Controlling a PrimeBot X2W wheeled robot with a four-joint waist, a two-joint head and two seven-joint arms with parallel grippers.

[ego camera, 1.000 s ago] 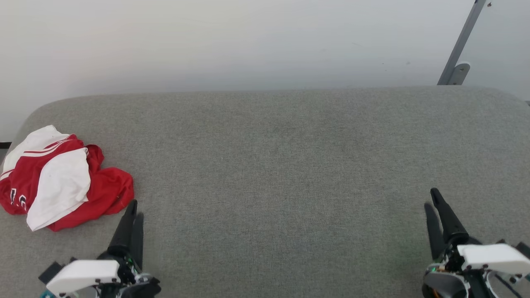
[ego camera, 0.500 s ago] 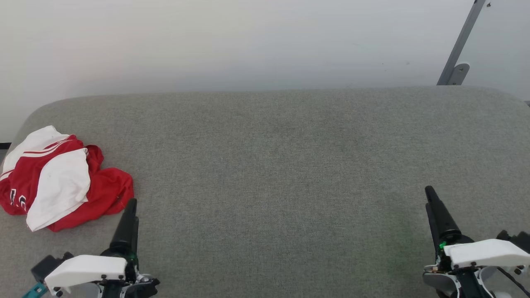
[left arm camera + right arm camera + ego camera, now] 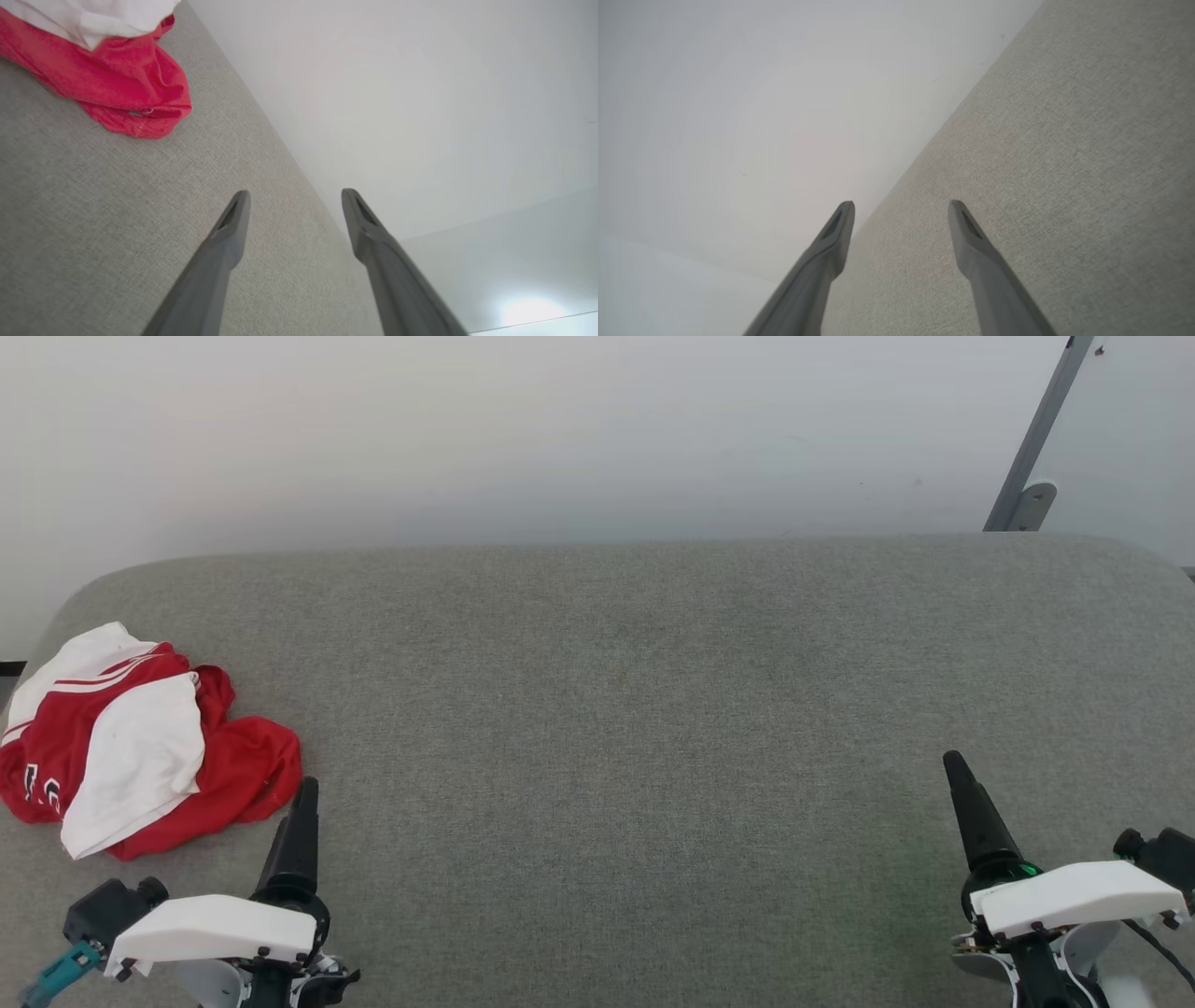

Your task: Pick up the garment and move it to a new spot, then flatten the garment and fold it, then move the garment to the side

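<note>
Left hand (image 3: pixel 295 193), right hand (image 3: pixel 901 204) — newly agape.

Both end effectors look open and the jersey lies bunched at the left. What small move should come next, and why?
Probably reach the left end effector forward and leftward to the crumpled red-and-white jersey: it is open, holds nothing, and sits just beside the jersey's near red edge on the grey fabric surface.

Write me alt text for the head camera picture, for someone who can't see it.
A crumpled red and white garment lies at the left edge of a grey fabric surface. The left gripper points up just beside it, not touching; the right gripper sits at the lower right.
</note>
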